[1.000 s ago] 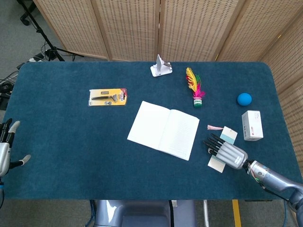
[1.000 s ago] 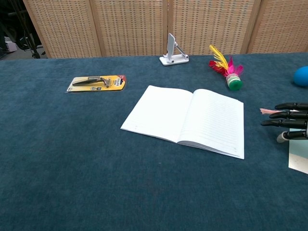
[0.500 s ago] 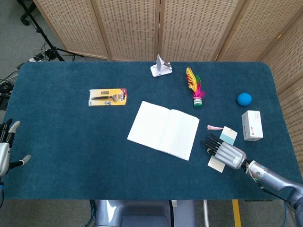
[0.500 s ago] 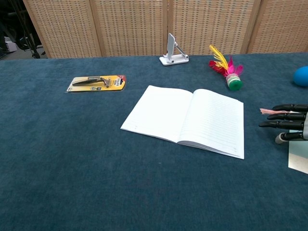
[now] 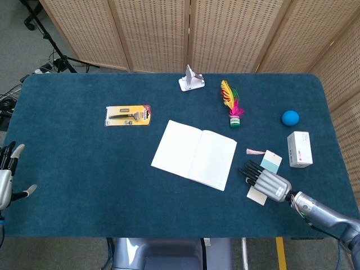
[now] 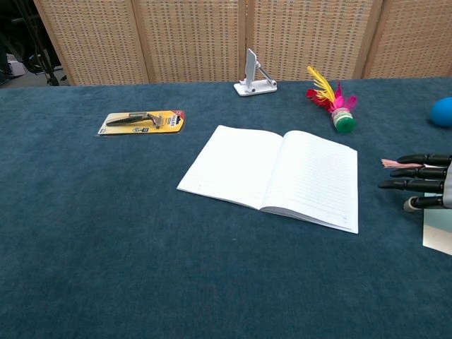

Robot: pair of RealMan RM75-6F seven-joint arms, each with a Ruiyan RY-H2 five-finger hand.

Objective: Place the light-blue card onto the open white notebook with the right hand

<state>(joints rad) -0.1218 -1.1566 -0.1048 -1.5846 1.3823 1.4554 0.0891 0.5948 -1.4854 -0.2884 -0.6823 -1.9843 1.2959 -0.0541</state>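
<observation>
Notebook (image 5: 194, 154), white and open, lying flat near the middle of the blue-carpeted table (image 5: 84, 169), its pages angled so that one corner points toward the near edge. Light-blue card (image 5: 271, 162) lying on the table toward the right edge, between the notebook and a small white box (image 5: 300, 149), with a pink tassel (image 5: 254, 151) at its far-left corner; card and notebook are apart. Right robot hand (image 5: 266, 180) lying low over the card, dark fingers (image 5: 251, 170) extended and spread toward the notebook, holding nothing; whether the fingertips touch the card cannot be told. The card (image 5: 257, 196) runs under this hand, its pale cream near end showing on the hand's near side. In the chest view the same hand (image 6: 422, 182) enters from the right edge with its fingers pointing left, level with the notebook's right page (image 6: 315, 178).

Left robot hand (image 5: 7, 179) at the near-left corner, off the table's edge, fingers apart and empty.

Other items: yellow blister pack holding a dark tool (image 5: 129, 115) toward the far-left part of the table; white folding stand (image 5: 191, 79) at the middle of the far edge; feathered shuttlecock (image 5: 231, 105) with yellow and pink plumes and a green base, just beyond the notebook's far-right side; blue ball (image 5: 290, 117) near the right edge, beyond the white box.
</observation>
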